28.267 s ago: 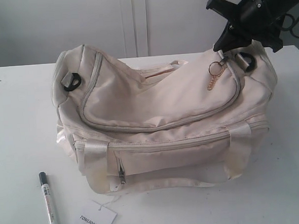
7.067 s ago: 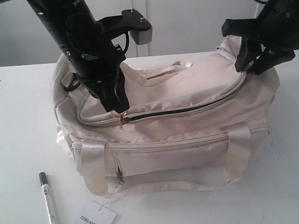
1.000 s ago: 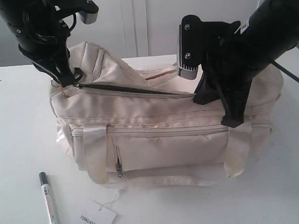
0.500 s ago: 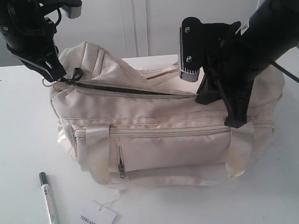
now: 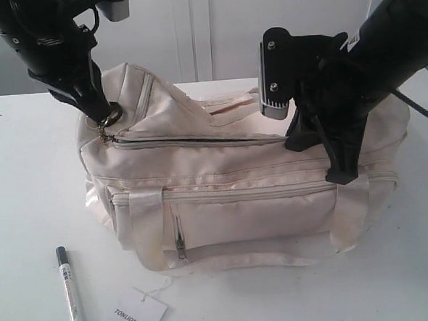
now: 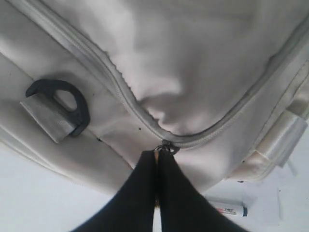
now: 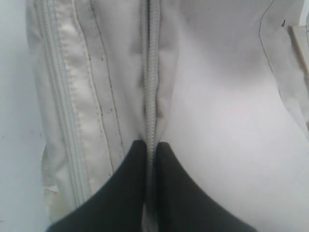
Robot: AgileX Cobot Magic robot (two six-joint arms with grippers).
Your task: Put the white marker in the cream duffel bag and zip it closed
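The cream duffel bag is shown on a white table, a thin dark slit along its top zip, contents unseen. The left gripper is pinched on the zip pull, the right gripper on the zip seam. The white marker is seen on the table, near left, well apart from the 2 grippers, beside a tag printed "TONLION".

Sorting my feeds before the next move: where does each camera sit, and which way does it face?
Exterior: in front of the table, looking slightly down at the cream duffel bag; both arms show.
Left wrist: on the left hand, whose shut tips pinch the zip pull at the bag's end.
Right wrist: on the right hand, whose shut tips pinch the bag's zip seam.
Shared: exterior and left wrist both show the white marker.
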